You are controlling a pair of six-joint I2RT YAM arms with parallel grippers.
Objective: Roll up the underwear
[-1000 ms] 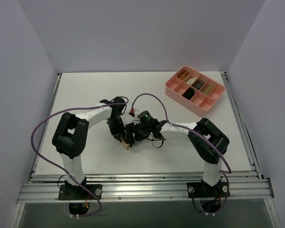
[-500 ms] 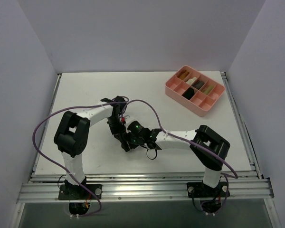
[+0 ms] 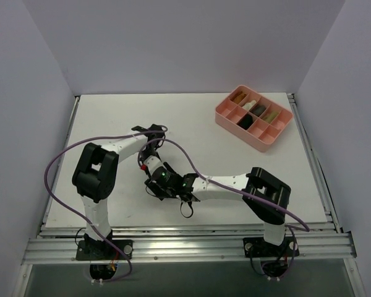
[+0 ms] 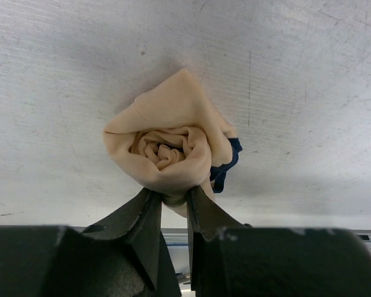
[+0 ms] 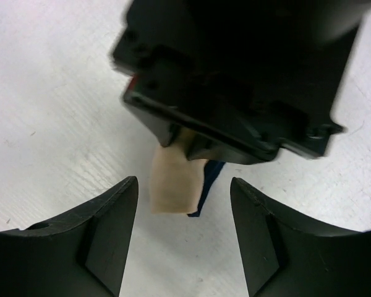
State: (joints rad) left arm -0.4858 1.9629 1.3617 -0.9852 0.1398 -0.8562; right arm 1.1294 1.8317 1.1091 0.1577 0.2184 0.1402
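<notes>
**A:** What has the left claw (image 4: 173, 199) got?

**B:** Its jaws are pinched narrow on the near rim of the underwear (image 4: 167, 148). The cloth is wound into a tan spiral, with a bit of dark trim poking out at one side. I'd say the pinch is there to stop the outer layer unwinding.

**A:** And the right claw (image 5: 183, 189)?

**B:** Spread wide, gripping nothing. Its fingers stand on either side of the roll and apart from it, probably placed to close in or take over.

**A:** Is the roll resting on the bench (image 4: 297, 74)?

**B:** It's right at the surface, but I can't tell if it touches. From above, both claws hide it.

**A:** Room to move?

**B:** There's open bench on every side of the roll. The pink tray (image 3: 240, 135) is well apart from it, toward the far right corner. The bench's near edge is the closest limit. The real crowding is the two claws meeting over the roll.
</notes>
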